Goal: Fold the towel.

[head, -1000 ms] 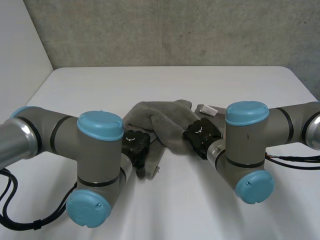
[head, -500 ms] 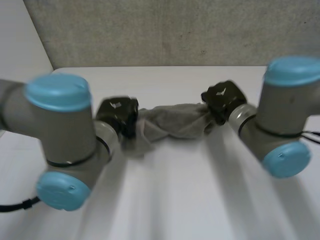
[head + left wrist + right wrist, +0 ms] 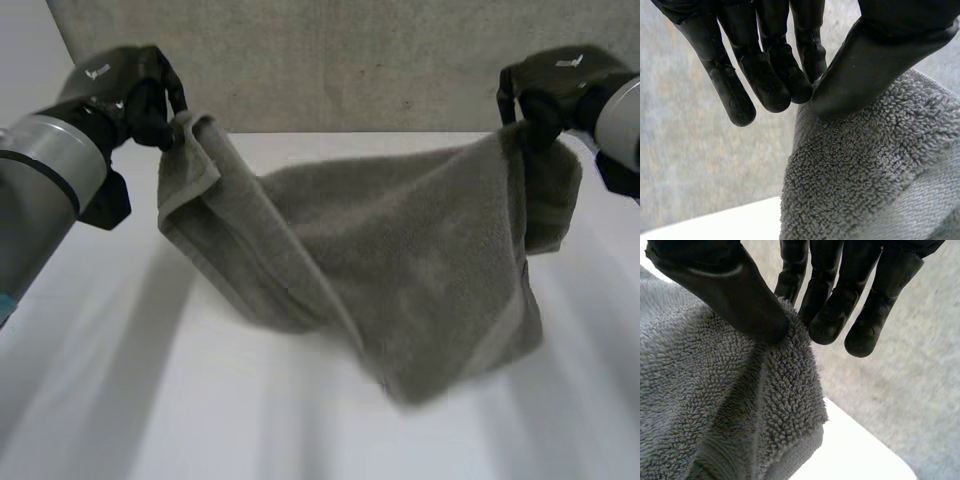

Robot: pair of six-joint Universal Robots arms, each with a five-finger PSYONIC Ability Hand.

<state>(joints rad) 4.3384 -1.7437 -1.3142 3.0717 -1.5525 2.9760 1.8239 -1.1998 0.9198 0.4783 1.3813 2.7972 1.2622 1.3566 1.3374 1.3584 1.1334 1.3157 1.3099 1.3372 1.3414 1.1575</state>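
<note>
Grey terry towel hanging between two pinching hands

Grey looped-pile towel hung in the air between both hands, spread wide and sagging well below them. It was bunched and creased, not flat.

Left hand was clamped on the towel's top corner at its fingertips. In the left wrist view the thumb pressed the cloth edge against the fingers, which were straight and close together. Terry pile bulged out just under the thumb. From this hand a hemmed edge ran down and inward toward the middle sag. The grey left arm came in behind the hand.

Right hand was clamped on the opposite top corner. The right wrist view showed its thumb squeezing a fold of cloth against near-straight fingers, with the hem band hanging under the palm. A short flap of towel drooped on the outer side of this hand, and the main sheet fell away on the inner side.

Both hands sat well apart, at about the same height, with the towel slack between them. The deepest part of the sag lay below and closer to the right hand.

White table lay beneath the hands. Could not tell whether the towel's lowest fold touched it. Mottled grey wall stood beyond the fingertips of both hands.
</note>
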